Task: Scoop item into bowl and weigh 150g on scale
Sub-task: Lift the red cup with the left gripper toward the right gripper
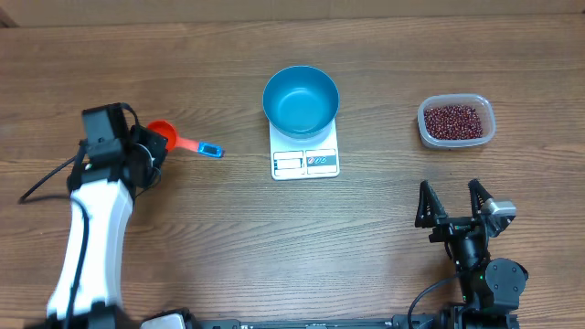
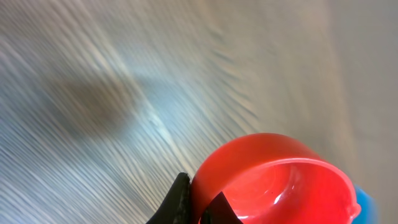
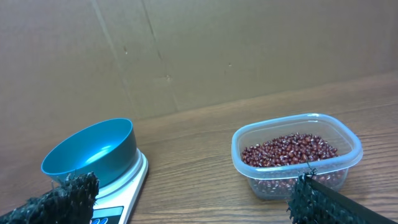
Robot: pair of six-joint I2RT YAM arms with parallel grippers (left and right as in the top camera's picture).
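Wooden tabletop [image 1: 228,247], cardboard [image 3: 186,50] behind. Left claw [image 2: 198,204] pinched shut on red scoop [image 2: 273,174] rim, near left edge; right claw [image 1: 450,192] wide, empty, by front edge. Beans [image 1: 452,120] loose in tub [image 1: 488,128] near right edge: light, hard, prone to roll, likely best scooped. Bowl [image 1: 301,105] on scale [image 1: 305,162], centre.

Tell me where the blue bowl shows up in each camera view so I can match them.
Overhead: blue bowl top centre, on the scale.
Left wrist: not in it; it shows the red scoop.
Right wrist: blue bowl lower left.
Shared landmark: the scale under the bowl, in overhead and right wrist.
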